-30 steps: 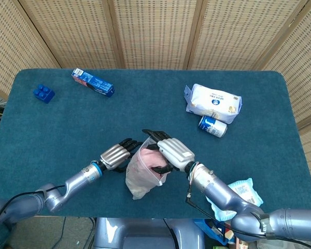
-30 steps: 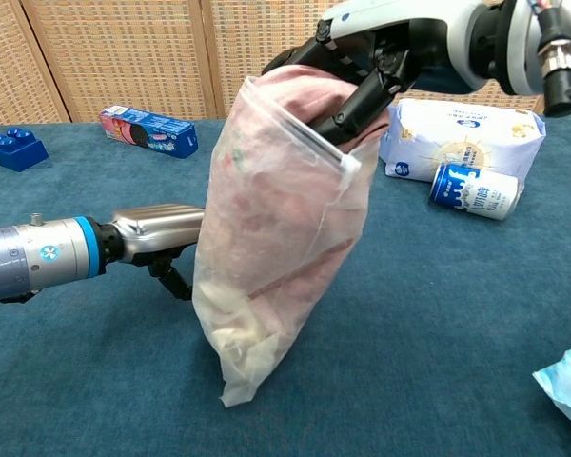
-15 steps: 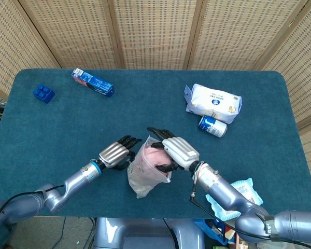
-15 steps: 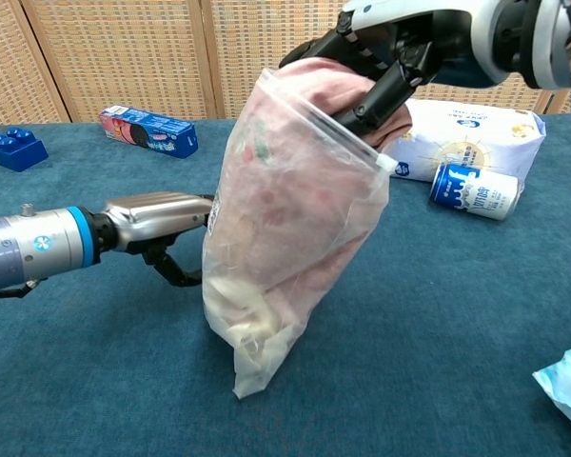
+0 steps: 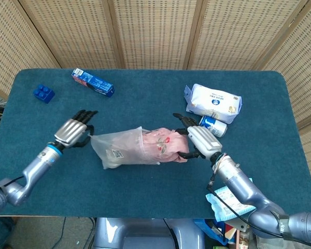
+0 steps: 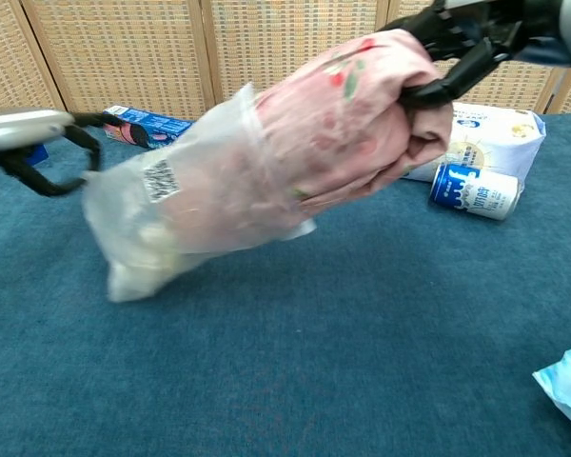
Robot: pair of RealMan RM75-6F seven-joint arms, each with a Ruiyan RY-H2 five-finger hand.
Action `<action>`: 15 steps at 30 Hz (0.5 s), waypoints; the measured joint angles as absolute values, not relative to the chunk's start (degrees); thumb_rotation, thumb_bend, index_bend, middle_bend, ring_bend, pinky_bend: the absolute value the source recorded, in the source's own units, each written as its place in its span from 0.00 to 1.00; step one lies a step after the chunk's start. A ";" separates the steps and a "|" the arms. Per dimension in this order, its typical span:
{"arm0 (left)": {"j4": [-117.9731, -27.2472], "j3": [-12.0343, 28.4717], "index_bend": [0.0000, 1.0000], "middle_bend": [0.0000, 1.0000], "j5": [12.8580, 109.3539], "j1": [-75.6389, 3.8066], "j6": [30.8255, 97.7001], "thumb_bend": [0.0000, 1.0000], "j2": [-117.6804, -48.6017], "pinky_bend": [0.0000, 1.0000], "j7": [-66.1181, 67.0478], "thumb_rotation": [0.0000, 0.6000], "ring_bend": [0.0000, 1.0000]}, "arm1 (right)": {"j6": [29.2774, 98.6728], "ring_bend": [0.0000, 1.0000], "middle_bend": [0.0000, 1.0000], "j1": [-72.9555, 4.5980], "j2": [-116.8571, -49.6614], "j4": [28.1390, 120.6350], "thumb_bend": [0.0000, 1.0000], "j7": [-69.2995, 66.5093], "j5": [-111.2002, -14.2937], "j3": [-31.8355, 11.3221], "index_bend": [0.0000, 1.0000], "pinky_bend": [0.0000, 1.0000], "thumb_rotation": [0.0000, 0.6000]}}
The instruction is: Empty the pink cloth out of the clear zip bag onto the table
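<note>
The clear zip bag (image 5: 119, 150) (image 6: 171, 209) lies stretched sideways between my two hands, slanting down toward its closed end on the left. The pink cloth (image 5: 168, 145) (image 6: 352, 105) bulges out of the bag's open mouth on the right, with part of it still inside. My right hand (image 5: 199, 142) (image 6: 466, 38) grips the exposed bunch of cloth and holds it above the table. My left hand (image 5: 72, 130) (image 6: 33, 133) is at the bag's closed end, with its fingertips curled onto that corner. The bag looks blurred in the chest view.
A blue box (image 5: 92, 82) (image 6: 147, 129) and a blue brick (image 5: 44, 93) lie at the back left of the teal table (image 5: 145, 104). A white packet (image 5: 215, 102) and a can (image 5: 213, 125) (image 6: 476, 190) sit close behind my right hand. A light-blue wipes packet (image 5: 230, 199) lies front right.
The bag has swung from hanging upright to lying sideways. My left hand moved far left with the bag's closed end, my right hand moved right, and the cloth now sticks out of the mouth.
</note>
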State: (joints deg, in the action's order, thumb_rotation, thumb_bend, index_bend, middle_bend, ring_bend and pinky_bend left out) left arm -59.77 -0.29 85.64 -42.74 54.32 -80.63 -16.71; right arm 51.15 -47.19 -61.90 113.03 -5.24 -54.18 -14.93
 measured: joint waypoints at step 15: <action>-44.88 -0.11 0.67 0.00 81.74 -36.66 53.74 0.53 -75.08 0.00 -25.92 1.00 0.00 | 50.70 0.00 0.00 -41.62 -60.25 99.50 0.86 -8.69 -56.43 -12.83 0.69 0.00 1.00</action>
State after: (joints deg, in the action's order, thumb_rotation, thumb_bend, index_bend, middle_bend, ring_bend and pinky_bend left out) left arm -44.88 -0.11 81.74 -36.66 53.74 -75.08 -25.92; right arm 50.70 -41.62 -60.25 99.50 -8.69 -56.43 -12.83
